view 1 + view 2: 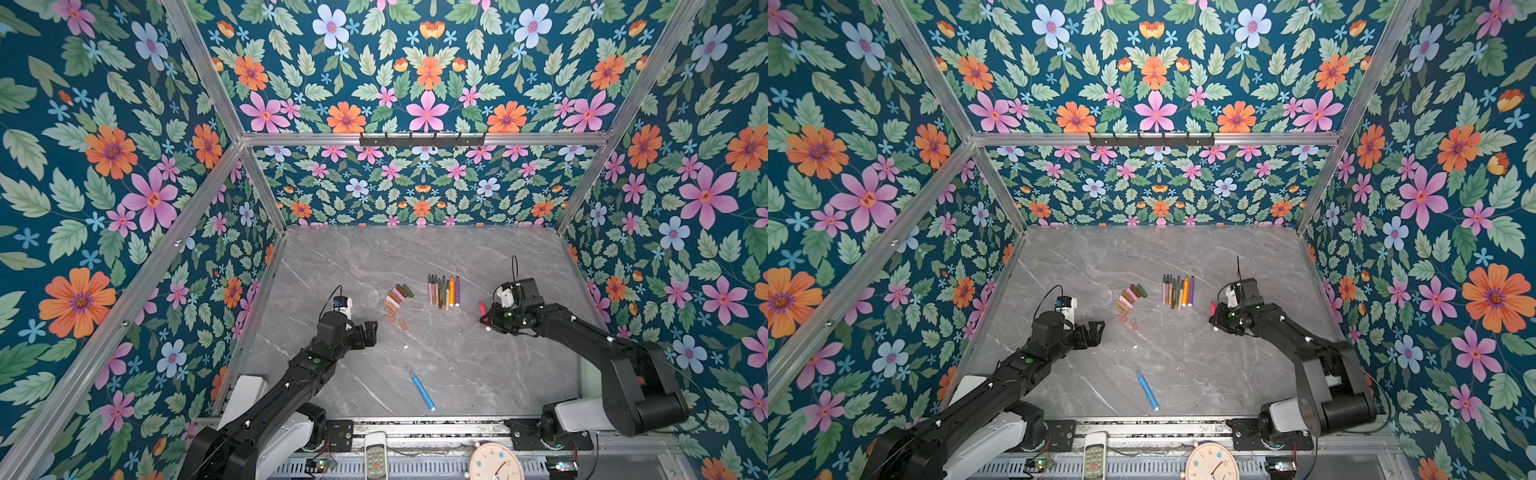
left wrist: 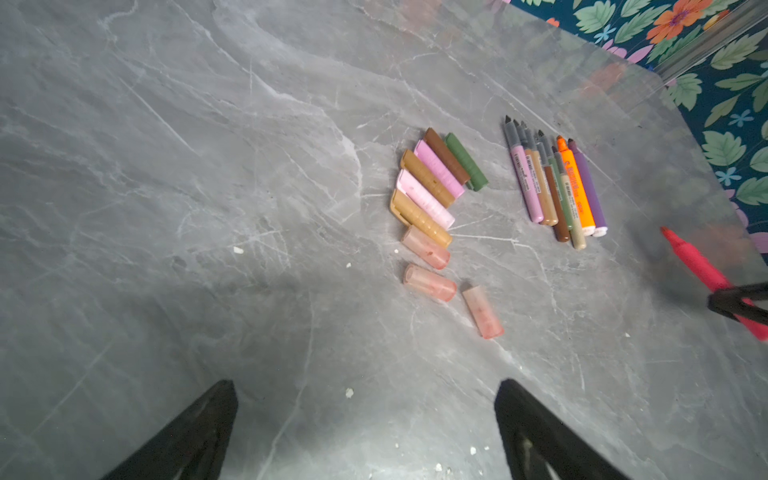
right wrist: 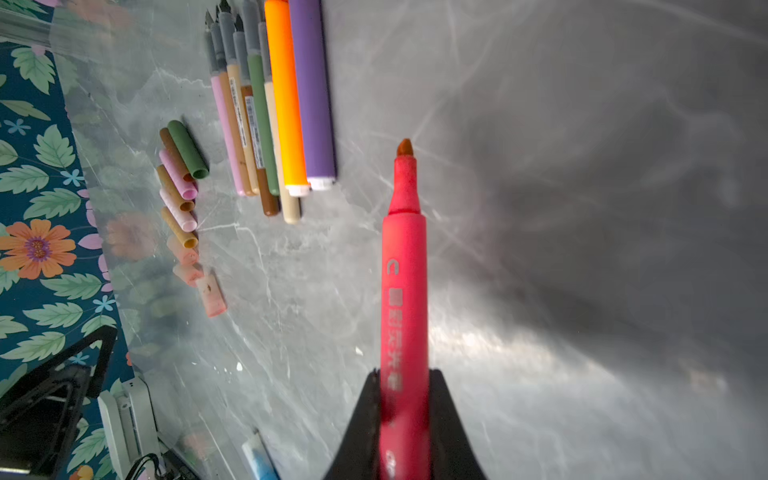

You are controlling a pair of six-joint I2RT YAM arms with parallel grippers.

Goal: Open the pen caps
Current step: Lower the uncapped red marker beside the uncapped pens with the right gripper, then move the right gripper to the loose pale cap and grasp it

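Marble tabletop (image 1: 457, 249) | left gripper (image 2: 365, 386) wide apart, empty, near pen caps (image 2: 432, 199) | right gripper (image 3: 405, 374) clamps bare-tipped red pen (image 3: 405, 270) | next I'd park it by pens (image 2: 557, 187).

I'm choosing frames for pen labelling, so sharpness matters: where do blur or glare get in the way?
Right wrist view: the red pen goes soft toward the right gripper, its print smeared; a bright glare patch sits on the table. Left wrist view: the pen caps are sharp, the red pen blurred. Both top views: even light, sharp, but the pens look small.
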